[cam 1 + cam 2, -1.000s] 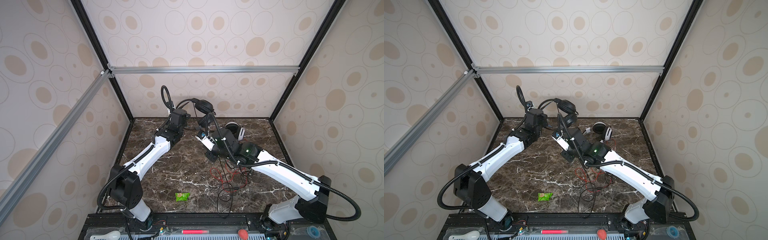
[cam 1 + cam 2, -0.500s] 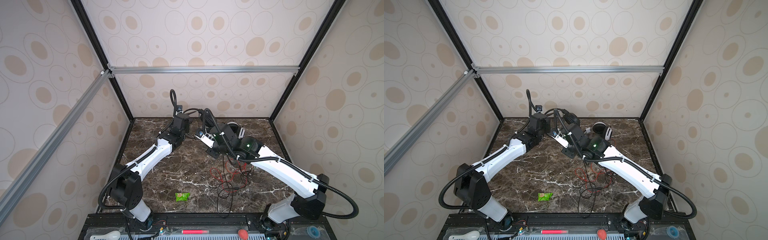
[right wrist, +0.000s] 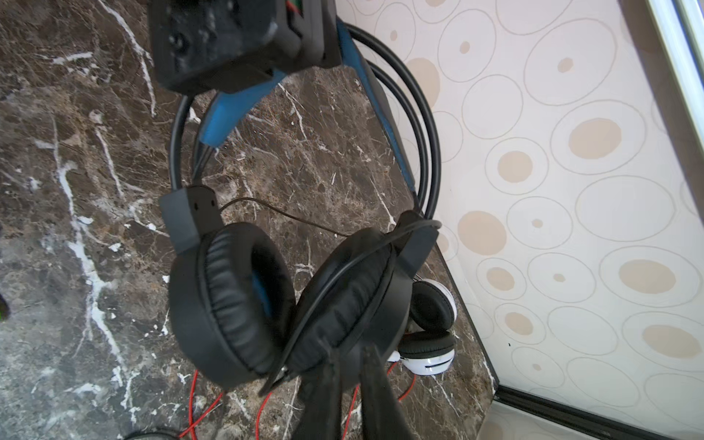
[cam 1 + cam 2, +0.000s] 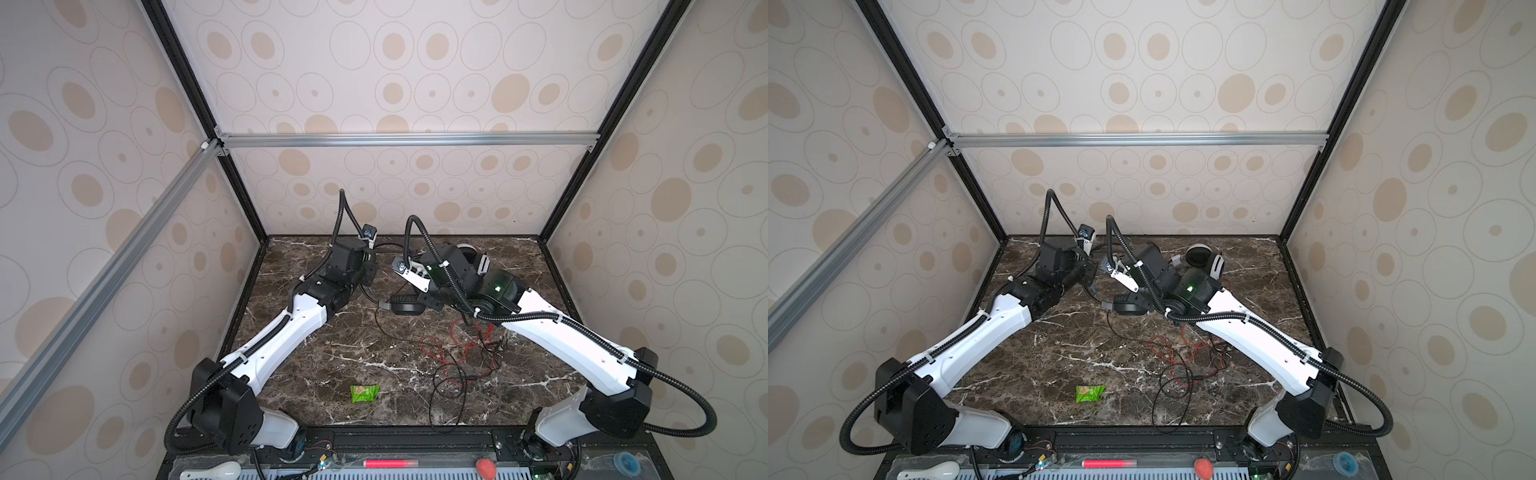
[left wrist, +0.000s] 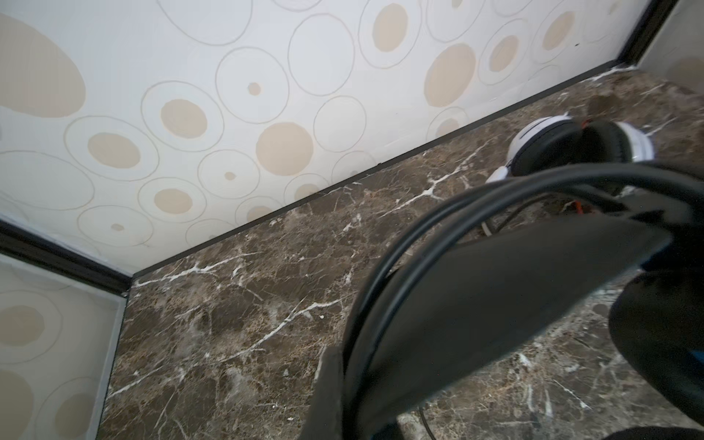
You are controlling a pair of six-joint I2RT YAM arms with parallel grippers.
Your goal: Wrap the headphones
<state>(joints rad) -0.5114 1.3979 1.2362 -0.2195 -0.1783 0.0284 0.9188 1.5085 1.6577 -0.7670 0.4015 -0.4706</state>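
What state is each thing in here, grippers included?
Black over-ear headphones with blue inner headband: held by the headband, earcups hanging.
Their thin black cable: loose, unwrapped.
White headphones with black cushions: lying by the back wall, untouched.
Thin red cable: sprawled loose on the marble table.
Green packet: lying flat.
Left gripper: shut on the headband.
Right gripper: at the black earcups, grip unclear.
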